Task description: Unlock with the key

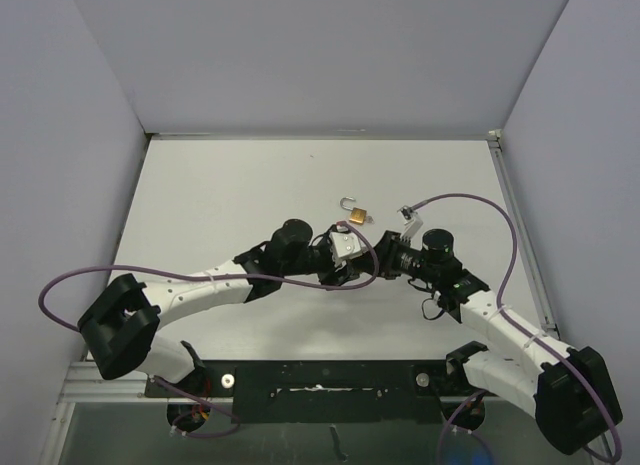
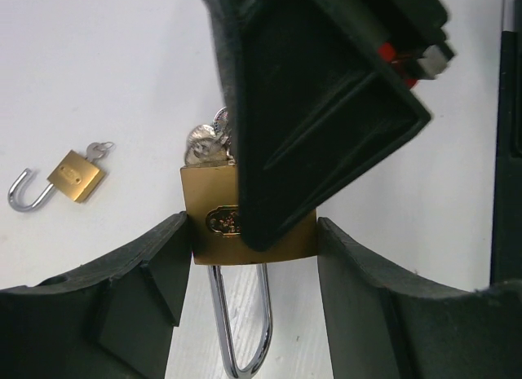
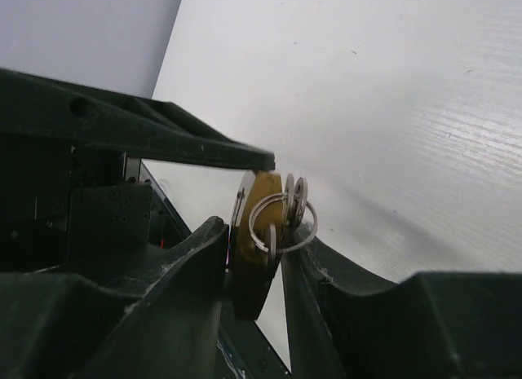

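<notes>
**A:** Top: left gripper (image 1: 345, 253) and right gripper (image 1: 385, 257) sit nose to nose mid-table (image 1: 230, 195). What's between them is hidden from here. Spare lock (image 1: 353, 212) lies at 12 o'clock of them, shackle open, nothing touching it.

**B:** Left wrist?

**A:** Left jaws are clamped on the lock (image 2: 208, 226), pinching the body's sides. Keys (image 2: 205, 141) are at 12 o'clock, at the keyway end. Shackle (image 2: 217, 314) hangs at 6, and both legs look seated, so I judge it locked. One right finger covers the body's 3 o'clock half. Spare lock is at 9 o'clock with a spare key (image 2: 99, 149) in it.

**B:** Right wrist?

**A:** Lock is edge-on, with its body between the right fingers. Can't tell if they're pinching or loose.

**B:** Step?

**A:** Handing the lock from left to right, I'd say. Next move needs a firm pinch on the lock body from the right, then the left opens and lets go.

**B:** Count?

**A:** Two locks, two key sets, two grippers. One lock is held, one is on the table.
</notes>
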Controlling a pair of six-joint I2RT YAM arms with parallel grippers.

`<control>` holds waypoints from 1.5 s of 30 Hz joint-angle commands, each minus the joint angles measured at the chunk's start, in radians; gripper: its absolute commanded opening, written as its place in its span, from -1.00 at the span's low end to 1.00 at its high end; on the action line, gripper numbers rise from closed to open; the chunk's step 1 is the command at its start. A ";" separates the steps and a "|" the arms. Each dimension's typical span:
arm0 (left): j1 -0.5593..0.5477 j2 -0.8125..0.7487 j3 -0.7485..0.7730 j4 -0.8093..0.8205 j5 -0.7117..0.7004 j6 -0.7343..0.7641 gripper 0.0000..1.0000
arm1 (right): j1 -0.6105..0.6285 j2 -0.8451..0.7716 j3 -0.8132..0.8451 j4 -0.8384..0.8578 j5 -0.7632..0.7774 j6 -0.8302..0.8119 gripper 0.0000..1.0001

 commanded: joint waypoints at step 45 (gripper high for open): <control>-0.082 0.048 -0.211 0.415 -0.348 -0.100 0.29 | -0.061 -0.079 0.015 0.130 -0.050 0.099 -1.00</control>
